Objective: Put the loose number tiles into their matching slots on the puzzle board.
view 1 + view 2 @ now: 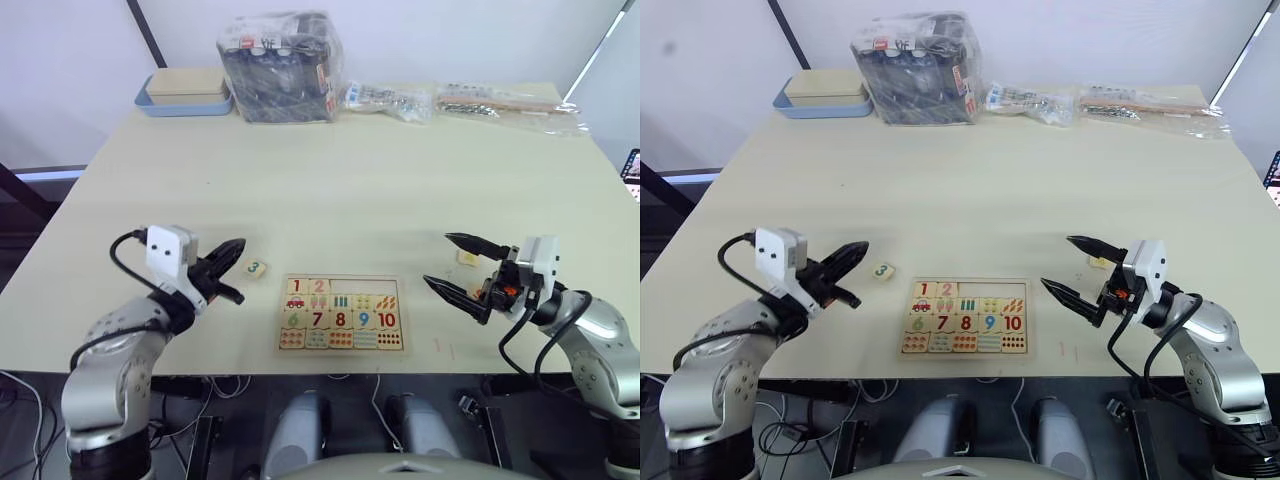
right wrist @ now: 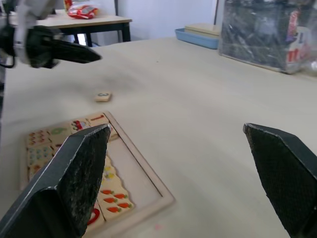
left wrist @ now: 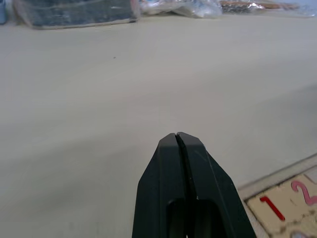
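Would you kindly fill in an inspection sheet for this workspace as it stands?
Surface: pale table, bare in the middle.
Job's things: puzzle board near the front edge, tiles 1 and 2 seated; tile 3 loose left of it; another loose tile by the right gripper, digit unreadable.
Clutter: wrapped box, blue tray, plastic bags along the far edge.
Grippers: left gripper shut, empty; right gripper open, empty.
Cables: black cables on both wrists.
Surroundings: second table behind.
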Action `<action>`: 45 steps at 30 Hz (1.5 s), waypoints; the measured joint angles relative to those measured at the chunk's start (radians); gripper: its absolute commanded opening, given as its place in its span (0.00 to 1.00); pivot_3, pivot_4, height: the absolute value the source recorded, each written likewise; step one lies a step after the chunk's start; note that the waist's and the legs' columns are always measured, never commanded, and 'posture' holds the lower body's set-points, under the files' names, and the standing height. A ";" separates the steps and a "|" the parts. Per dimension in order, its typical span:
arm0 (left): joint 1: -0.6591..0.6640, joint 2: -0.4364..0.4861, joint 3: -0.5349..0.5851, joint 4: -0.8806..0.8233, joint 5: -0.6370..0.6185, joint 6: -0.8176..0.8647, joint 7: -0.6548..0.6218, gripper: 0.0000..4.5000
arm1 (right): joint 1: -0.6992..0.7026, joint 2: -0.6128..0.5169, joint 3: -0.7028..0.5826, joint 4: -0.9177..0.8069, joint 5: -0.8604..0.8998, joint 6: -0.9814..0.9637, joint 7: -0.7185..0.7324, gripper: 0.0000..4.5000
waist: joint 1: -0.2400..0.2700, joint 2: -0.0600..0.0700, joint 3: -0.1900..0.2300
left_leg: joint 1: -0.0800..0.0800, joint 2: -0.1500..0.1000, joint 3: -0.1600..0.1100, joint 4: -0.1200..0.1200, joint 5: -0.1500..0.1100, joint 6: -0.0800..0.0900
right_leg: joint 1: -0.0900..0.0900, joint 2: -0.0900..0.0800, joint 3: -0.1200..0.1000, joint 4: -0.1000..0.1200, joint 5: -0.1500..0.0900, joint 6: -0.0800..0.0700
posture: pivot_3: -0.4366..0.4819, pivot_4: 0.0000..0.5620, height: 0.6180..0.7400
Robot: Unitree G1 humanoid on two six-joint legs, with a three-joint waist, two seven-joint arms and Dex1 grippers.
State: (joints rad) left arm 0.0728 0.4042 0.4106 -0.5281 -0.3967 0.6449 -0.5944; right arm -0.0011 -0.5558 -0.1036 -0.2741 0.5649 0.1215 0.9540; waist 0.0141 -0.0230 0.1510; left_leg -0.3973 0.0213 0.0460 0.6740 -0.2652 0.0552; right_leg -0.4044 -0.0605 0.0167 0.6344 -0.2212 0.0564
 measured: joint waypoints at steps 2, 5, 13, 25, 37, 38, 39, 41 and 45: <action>0.072 -0.023 0.015 -0.037 -0.020 -0.022 0.010 0.01 | 0.027 -0.004 -0.031 0.021 0.000 -0.019 0.019 1.00 | 0.000 0.000 0.000 | 0.000 0.000 0.000 -0.001 0.000 0.000 | 0.000 -0.001 0.000 -0.001 0.000 0.000 | 0.48 0.27 1.00; 0.197 -0.046 0.055 -0.071 -0.061 -0.042 0.010 0.01 | 0.105 -0.033 -0.095 0.061 0.001 -0.047 0.060 1.00 | 0.001 0.000 0.000 | 0.000 -0.001 0.001 -0.002 0.000 0.000 | 0.000 -0.003 0.000 -0.002 0.000 0.000 | 0.48 0.27 1.00; 0.372 -0.054 0.098 -0.092 -0.142 -0.135 -0.027 0.51 | 0.218 -0.053 -0.230 0.135 0.018 -0.113 0.144 1.00 | -0.001 0.002 -0.001 | 0.001 0.000 0.001 -0.002 0.000 0.000 | 0.000 -0.002 0.000 -0.003 -0.001 -0.001 | 0.48 0.27 1.00; 0.492 -0.055 0.110 -0.073 -0.162 -0.242 -0.072 0.99 | 0.330 -0.061 -0.313 0.283 0.016 -0.211 0.236 1.00 | -0.001 0.003 -0.003 | 0.000 0.000 0.002 -0.003 -0.001 0.001 | 0.000 -0.002 0.000 -0.007 -0.001 0.000 | 0.48 0.27 1.00; 0.383 0.119 0.107 0.101 -0.166 -0.281 -0.191 0.99 | 0.275 -0.065 -0.284 0.119 0.080 -0.178 0.289 1.00 | 0.002 0.004 -0.003 | 0.000 0.000 0.001 -0.003 -0.001 0.001 | 0.000 -0.002 -0.001 -0.007 -0.001 0.000 | 0.48 0.27 1.00; 0.356 0.146 0.103 0.130 -0.166 -0.280 -0.207 0.99 | 0.276 -0.065 -0.282 0.102 0.087 -0.176 0.300 1.00 | 0.001 0.004 -0.003 | 0.000 0.000 0.001 -0.003 -0.001 0.001 | 0.000 -0.002 -0.001 -0.007 -0.001 0.000 | 0.48 0.27 1.00; 0.339 0.162 0.100 0.146 -0.166 -0.280 -0.213 0.99 | 0.276 -0.065 -0.280 0.092 0.091 -0.175 0.305 1.00 | 0.001 0.004 -0.003 | 0.000 0.000 0.001 -0.003 -0.001 0.001 | 0.000 -0.002 -0.001 -0.007 -0.001 0.000 | 0.48 0.27 1.00; 0.283 0.208 0.086 0.186 -0.166 -0.260 -0.225 0.99 | 0.282 -0.070 -0.274 0.064 0.105 -0.163 0.315 1.00 | 0.001 0.004 -0.003 | 0.000 0.000 0.001 -0.003 -0.001 0.001 | 0.000 -0.002 -0.001 -0.007 -0.001 -0.001 | 0.48 0.27 1.00; 0.129 0.316 0.017 0.236 -0.150 -0.174 -0.225 0.99 | 0.293 -0.097 -0.263 -0.025 0.134 -0.124 0.324 1.00 | 0.006 0.004 -0.003 | 0.000 0.000 0.001 -0.003 -0.001 0.001 | 0.000 -0.002 -0.002 -0.007 -0.001 0.000 | 0.48 0.27 1.00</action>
State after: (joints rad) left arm 0.2016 0.7204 0.4271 -0.2925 -0.5468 0.4705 -0.8199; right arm 0.2917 -0.6533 -0.3664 -0.2990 0.6985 -0.0028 1.2781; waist 0.0199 -0.0185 0.1483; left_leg -0.3973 0.0211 0.0467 0.6712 -0.2660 0.0566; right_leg -0.4039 -0.0628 0.0144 0.6278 -0.2218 0.0560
